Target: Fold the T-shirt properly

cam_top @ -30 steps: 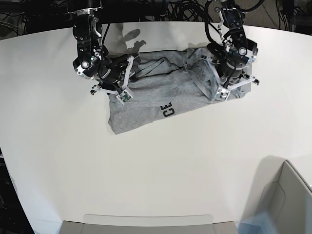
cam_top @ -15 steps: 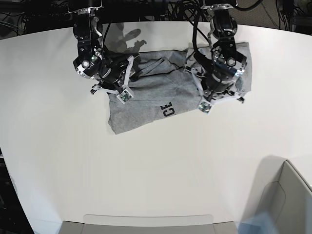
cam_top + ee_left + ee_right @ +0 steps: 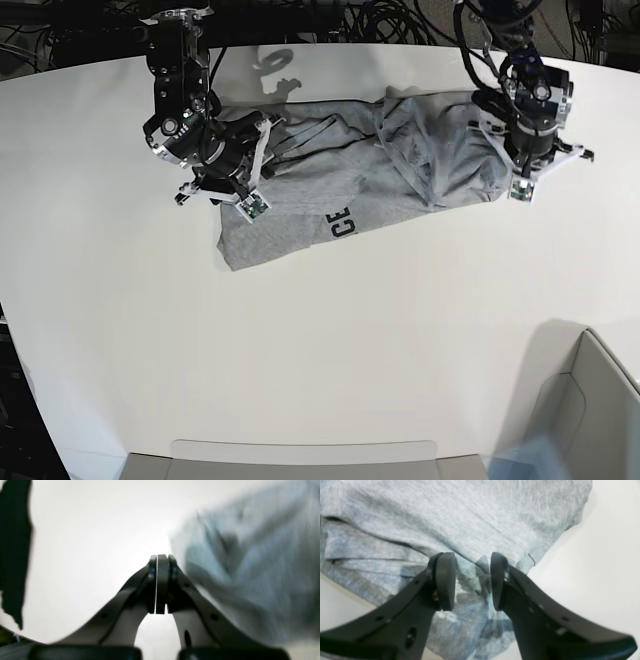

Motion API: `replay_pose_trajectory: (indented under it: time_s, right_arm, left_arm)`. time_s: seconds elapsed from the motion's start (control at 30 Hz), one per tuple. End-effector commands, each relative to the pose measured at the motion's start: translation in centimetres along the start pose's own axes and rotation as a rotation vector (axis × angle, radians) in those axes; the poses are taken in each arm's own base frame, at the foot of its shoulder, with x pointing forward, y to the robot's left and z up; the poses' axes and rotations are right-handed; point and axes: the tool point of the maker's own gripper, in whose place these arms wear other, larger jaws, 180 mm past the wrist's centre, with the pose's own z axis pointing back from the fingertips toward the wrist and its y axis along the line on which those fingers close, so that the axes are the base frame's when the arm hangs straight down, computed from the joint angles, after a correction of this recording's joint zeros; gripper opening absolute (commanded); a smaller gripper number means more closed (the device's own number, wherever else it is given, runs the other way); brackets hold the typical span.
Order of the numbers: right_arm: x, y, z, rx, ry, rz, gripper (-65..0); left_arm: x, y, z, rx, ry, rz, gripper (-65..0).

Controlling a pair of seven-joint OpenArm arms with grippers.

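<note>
Since half a second ago left gripper (image 3: pixel 527 178) swung off the T-shirt (image 3: pixel 350 190) toward the frame's right edge, jaws clenched, empty; shirt lies crumpled upper centre. Right gripper (image 3: pixel 472 580) parted, straddling bunched cloth, upper left.

1. A broad white table with a smooth matte top (image 3: pixel 330 340) and a curved far edge fills nearly the whole base view.
2. Behind that far edge the background is dark, with a tangle of black cables (image 3: pixel 385 20).
3. An open grey-white box with a thin angled wall (image 3: pixel 600 400) stands at the lower right corner.
4. A pale grey flat ledge (image 3: pixel 300 462) runs along the bottom edge.
5. Light from above throws soft shadows on the tabletop, one beside the box.
</note>
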Motion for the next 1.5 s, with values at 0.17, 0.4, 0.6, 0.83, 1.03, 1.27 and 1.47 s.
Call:
replay_pose_trajectory:
  time_s: [0.17, 0.4, 0.6, 0.83, 1.03, 1.27, 1.47]
  right_arm:
    - [2.9, -0.7, 1.5, -0.034, -0.103, -0.002, -41.5]
    - [3.8, -1.0, 2.3, -0.052, -0.135, 0.007, -41.4]
    - [4.9, -0.8, 3.3, -0.027, -0.199, -0.023, -41.3]
    - [5.8, -2.1, 6.2, 0.158, -0.417, -0.271, -37.7]
    - [3.9, -1.7, 6.0, 0.309, -0.394, -0.321, -29.9]
    - [2.6, -2.3, 4.4, 0.394, -0.454, -0.437, -29.9]
    - [1.9, -3.1, 3.7, 0.38, -0.471, -0.506, -29.9]
  left_arm:
    - [-1.1, -1.5, -0.9, -0.049, 0.018, 0.005, -65.0]
    - [-1.3, -3.8, -4.3, -0.137, 0.067, 0.036, -65.0]
    - [-0.8, -4.9, -6.9, -0.192, 0.058, 0.057, -65.0]
    - [-0.8, -5.5, -7.0, -0.207, 0.031, 0.054, -65.0]
    - [-1.5, -5.7, -6.9, -0.211, 0.043, 0.05, -65.0]
    - [-1.6, -5.8, -6.9, -0.213, 0.045, 0.051, -65.0]
    - [-2.7, -6.1, -6.7, -0.22, 0.067, 0.045, -65.0]
